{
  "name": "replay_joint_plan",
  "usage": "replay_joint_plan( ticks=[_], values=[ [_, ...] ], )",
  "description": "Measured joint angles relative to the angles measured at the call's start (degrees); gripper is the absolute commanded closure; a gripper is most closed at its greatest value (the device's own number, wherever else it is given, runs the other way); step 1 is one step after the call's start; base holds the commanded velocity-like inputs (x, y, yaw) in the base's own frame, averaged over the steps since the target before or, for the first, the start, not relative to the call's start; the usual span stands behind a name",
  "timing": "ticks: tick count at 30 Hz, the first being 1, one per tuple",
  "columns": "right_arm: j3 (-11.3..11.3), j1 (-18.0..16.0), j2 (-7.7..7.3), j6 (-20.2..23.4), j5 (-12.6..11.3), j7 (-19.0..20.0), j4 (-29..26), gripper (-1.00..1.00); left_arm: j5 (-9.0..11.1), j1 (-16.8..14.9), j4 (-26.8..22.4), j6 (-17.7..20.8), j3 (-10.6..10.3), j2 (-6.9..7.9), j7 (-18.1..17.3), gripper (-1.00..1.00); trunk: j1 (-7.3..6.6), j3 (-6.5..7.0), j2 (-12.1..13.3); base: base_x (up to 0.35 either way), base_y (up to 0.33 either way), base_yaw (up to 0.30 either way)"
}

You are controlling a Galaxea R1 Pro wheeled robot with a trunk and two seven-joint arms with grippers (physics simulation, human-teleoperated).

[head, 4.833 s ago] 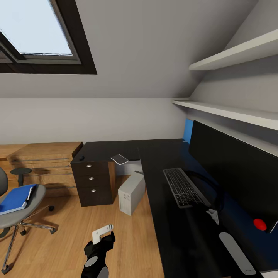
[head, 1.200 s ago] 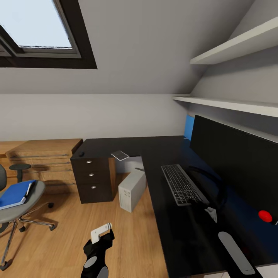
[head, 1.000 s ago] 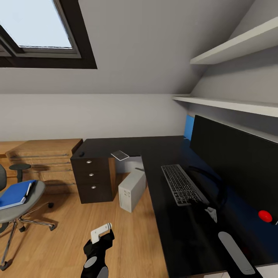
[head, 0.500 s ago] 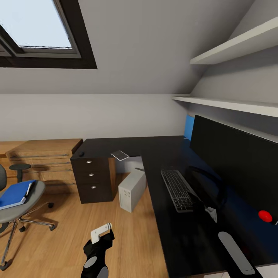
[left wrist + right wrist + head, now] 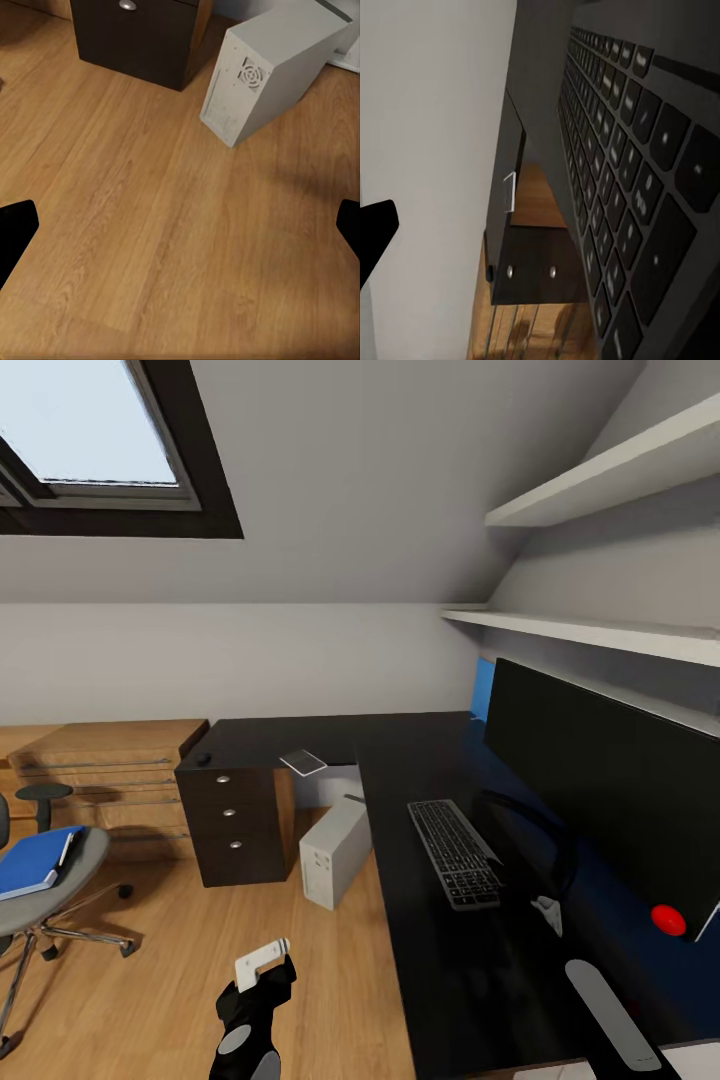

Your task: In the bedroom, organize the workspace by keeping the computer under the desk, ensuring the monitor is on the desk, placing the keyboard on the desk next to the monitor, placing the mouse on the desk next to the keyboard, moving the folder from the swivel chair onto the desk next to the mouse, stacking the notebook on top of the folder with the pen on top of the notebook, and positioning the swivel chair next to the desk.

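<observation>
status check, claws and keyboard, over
Left claw open, low over floor. Right claw at keyboard, grip unclear. Folder on swivel chair. Computer by desk.

A: Flat black keyboard on the dark desk, just beside the wide black monitor.
B: White computer tower on floor, partly under desk. Blue folder on grey swivel chair.

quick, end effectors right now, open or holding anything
Left end effector: open, holding nothing.
Right end effector: looks open, close against the flat black keyboard, not visibly gripping it.
</observation>
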Motion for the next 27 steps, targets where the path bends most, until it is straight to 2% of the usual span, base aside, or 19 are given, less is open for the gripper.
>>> replay_joint_plan(
  ticks=[8,12,16,22,27],
  values=[
    [0.0,0.0,-0.04,0.0,0.0,-0.1,0.0,-1.00,-0.1,0.0,-0.1,0.0,-0.1,-0.06,0.0,-1.00,0.00,0.00,0.0,0.000,-0.003,0.000],
    [0.0,0.0,0.01,0.0,-0.1,-0.2,0.0,-1.00,-0.1,0.0,-0.1,0.1,-0.1,-0.16,-0.1,-1.00,0.87,-0.71,-1.6,0.000,0.000,0.000],
    [0.0,0.0,0.01,0.0,-0.1,-0.2,0.1,-1.00,0.0,0.0,0.0,0.1,0.0,-0.10,-0.1,-1.00,0.88,-0.72,-1.6,0.000,0.000,0.000],
    [0.1,0.0,0.01,0.0,-0.1,-0.2,0.1,-1.00,0.1,0.0,0.0,0.1,0.2,0.00,0.0,-1.00,0.91,-0.72,-1.6,-0.297,0.007,0.000],
    [0.3,0.0,0.00,0.0,0.0,0.0,0.0,-1.00,0.1,0.0,0.0,0.0,0.2,-0.01,0.0,-1.00,0.91,-0.72,-1.6,-0.294,0.164,0.000]
  ],
)
